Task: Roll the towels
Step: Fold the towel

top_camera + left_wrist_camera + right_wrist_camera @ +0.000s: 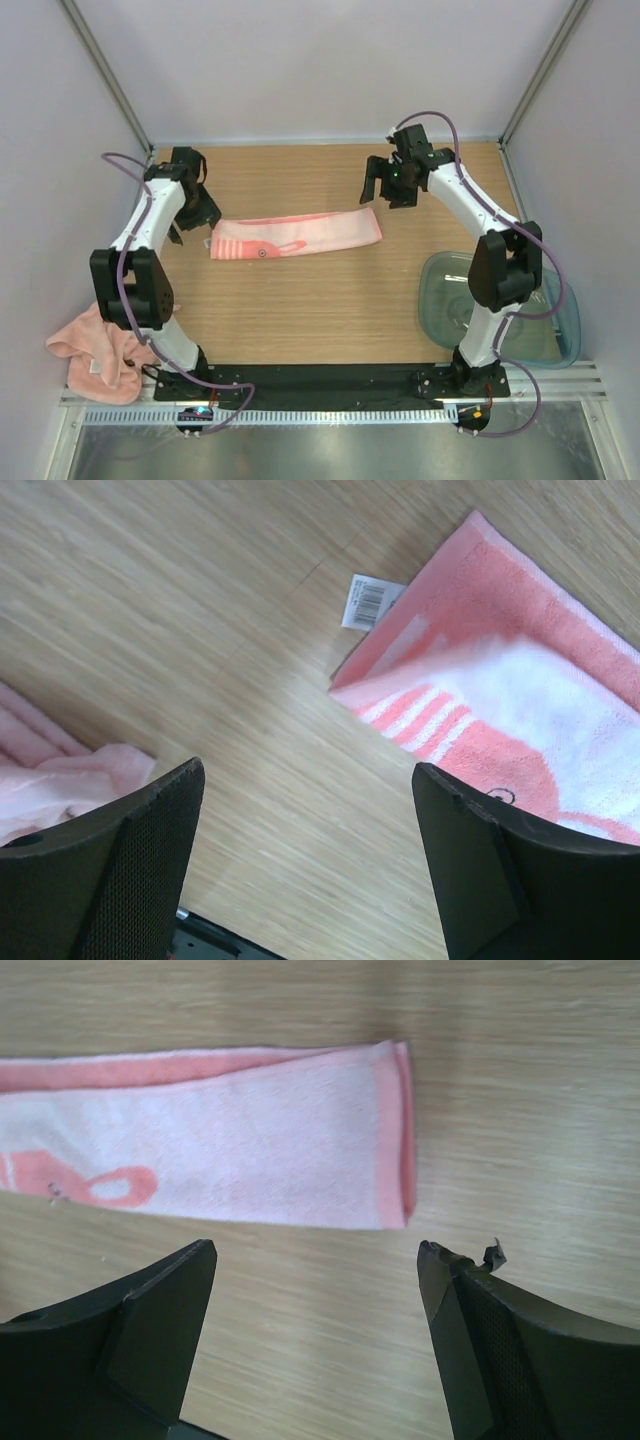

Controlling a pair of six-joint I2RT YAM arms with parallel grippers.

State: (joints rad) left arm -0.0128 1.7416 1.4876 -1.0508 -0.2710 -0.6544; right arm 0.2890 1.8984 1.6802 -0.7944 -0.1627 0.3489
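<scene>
A pink-and-white towel [295,236] lies folded into a long strip across the middle of the wooden table. My left gripper [188,222] hovers open and empty just off its left end, where a white barcode tag [365,601] sticks out from the towel [520,710]. My right gripper [385,190] hovers open and empty just behind the towel's right end [250,1140]. A second, crumpled pink towel [95,350] lies off the table's near left corner; its edge shows in the left wrist view [60,780].
A clear teal plastic bin [500,305] stands at the near right, beside the right arm's base. The table's wooden surface [300,310] stretches in front of the towel. White enclosure walls surround the table.
</scene>
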